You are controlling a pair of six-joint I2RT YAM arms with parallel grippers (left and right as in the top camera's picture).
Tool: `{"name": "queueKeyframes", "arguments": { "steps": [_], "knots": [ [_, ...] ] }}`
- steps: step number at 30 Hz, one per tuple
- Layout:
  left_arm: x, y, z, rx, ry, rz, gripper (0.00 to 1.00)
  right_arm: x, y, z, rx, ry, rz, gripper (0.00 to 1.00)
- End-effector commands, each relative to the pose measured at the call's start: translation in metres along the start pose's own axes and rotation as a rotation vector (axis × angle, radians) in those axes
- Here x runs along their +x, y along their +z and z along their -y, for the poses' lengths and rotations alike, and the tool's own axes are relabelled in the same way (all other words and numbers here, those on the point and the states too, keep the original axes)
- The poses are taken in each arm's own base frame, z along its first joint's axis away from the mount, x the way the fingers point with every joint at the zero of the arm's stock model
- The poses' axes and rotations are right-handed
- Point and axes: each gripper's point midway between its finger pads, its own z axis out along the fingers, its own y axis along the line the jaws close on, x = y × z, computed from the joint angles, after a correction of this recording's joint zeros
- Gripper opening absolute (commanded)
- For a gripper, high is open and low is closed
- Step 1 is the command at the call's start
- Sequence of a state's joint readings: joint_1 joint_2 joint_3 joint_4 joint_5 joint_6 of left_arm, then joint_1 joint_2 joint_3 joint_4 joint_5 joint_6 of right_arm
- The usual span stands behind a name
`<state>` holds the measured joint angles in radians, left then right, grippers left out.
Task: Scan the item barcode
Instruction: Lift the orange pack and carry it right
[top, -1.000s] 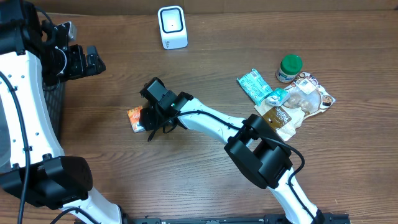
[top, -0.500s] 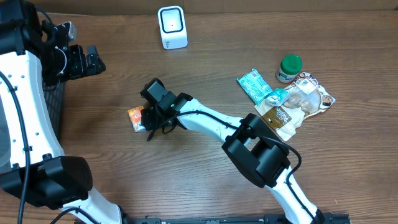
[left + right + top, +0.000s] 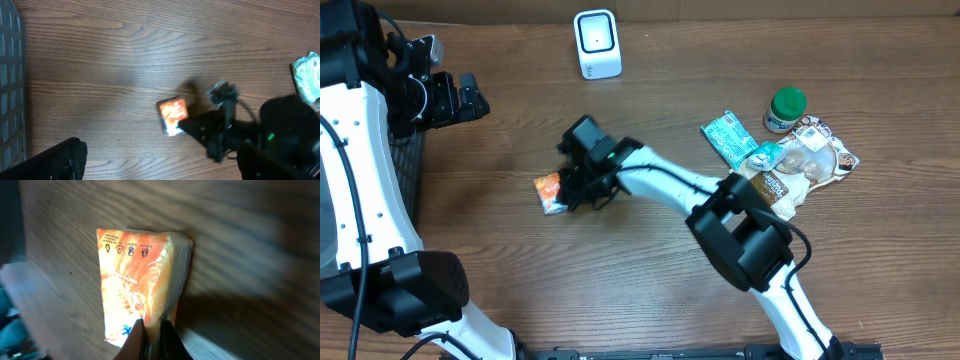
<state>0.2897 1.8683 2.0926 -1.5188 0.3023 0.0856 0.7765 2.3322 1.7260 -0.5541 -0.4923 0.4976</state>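
The item is a small orange snack packet (image 3: 550, 193), seen in the left wrist view left of the black arm (image 3: 172, 116). My right gripper (image 3: 570, 188) is shut on the packet's edge. In the right wrist view the two fingertips (image 3: 154, 326) pinch the bottom of the packet (image 3: 137, 280), which casts a shadow on the wood beneath. No barcode shows on the visible face. The white scanner (image 3: 597, 44) stands at the back of the table. My left gripper (image 3: 468, 98) hovers open at the far left with nothing in it; one of its fingers (image 3: 52, 161) shows.
A teal packet (image 3: 730, 138), a green-lidded jar (image 3: 785, 108) and several more snack packets (image 3: 812, 155) lie piled at the right. A black mesh basket (image 3: 7, 75) sits at the left table edge.
My right gripper has closed on the orange packet and shifted slightly to the right with it. The left arm has not moved.
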Motion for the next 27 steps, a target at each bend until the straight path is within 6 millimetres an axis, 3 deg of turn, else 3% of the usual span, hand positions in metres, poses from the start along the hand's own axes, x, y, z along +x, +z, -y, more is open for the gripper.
{"name": "queueKeyframes", "arguments": {
  "steps": [1, 7, 15, 20, 27],
  "knots": [
    [-0.002, -0.003, 0.000, -0.001, 0.017, 0.013, 1.00, -0.009, -0.024, 0.002, -0.119, 0.014, -0.029, 0.04],
    [-0.002, -0.003, 0.000, -0.001, 0.017, 0.013, 0.99, -0.020, -0.099, -0.029, -0.447, -0.119, -0.047, 0.04],
    [-0.002, -0.003, 0.000, -0.001, 0.017, 0.013, 1.00, -0.022, -0.212, -0.020, -0.705, -0.198, 0.022, 0.04],
    [-0.002, -0.003, 0.000, -0.001, 0.017, 0.013, 0.99, -0.021, -0.270, -0.013, -0.923, -0.173, 0.081, 0.04],
    [-0.002, -0.003, 0.000, -0.001, 0.017, 0.013, 0.99, -0.024, -0.295, 0.023, -0.910, 0.049, 0.094, 0.04]
  ]
}}
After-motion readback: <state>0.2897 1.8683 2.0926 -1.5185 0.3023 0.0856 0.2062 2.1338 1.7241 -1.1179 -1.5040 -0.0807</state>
